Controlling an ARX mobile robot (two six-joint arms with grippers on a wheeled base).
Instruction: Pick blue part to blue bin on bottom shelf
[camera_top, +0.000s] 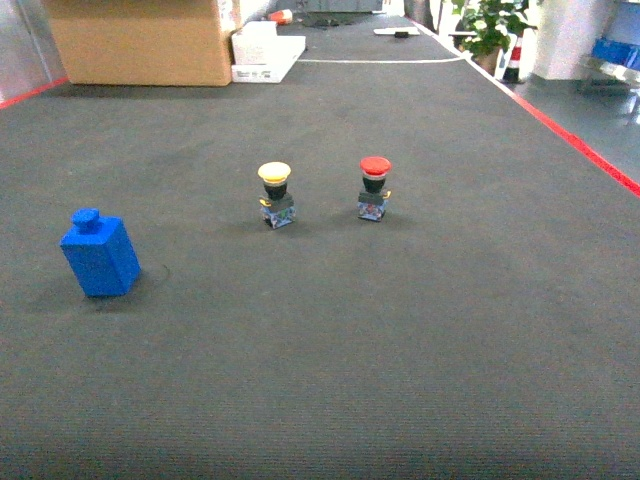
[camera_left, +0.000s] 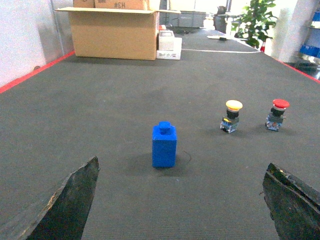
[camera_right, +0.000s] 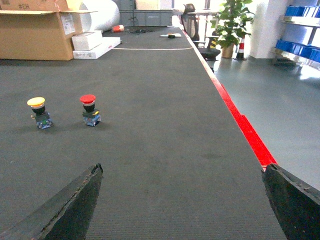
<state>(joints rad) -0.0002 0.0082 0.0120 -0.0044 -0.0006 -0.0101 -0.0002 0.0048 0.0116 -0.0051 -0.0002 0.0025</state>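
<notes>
Viewing from our left wrist: blue part upright on grey mat, ahead of our left gripper, both grippers' jaws spread, empty.

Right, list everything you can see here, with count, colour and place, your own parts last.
blue part: one, blue, left side of the dark mat, standing alone.
yellow-capped push button: one, yellow cap on a dark body, mid-mat.
red-capped push button: one, red cap, just right of the yellow one.
cardboard box: one, brown, far left end.
white boxes: a stack, white, beside the cardboard box.
potted plant: one, green, far right.
blue bins: several, blue, on a rack at far right.
left gripper: open, in front of the blue part.
right gripper: open, over bare mat.
</notes>
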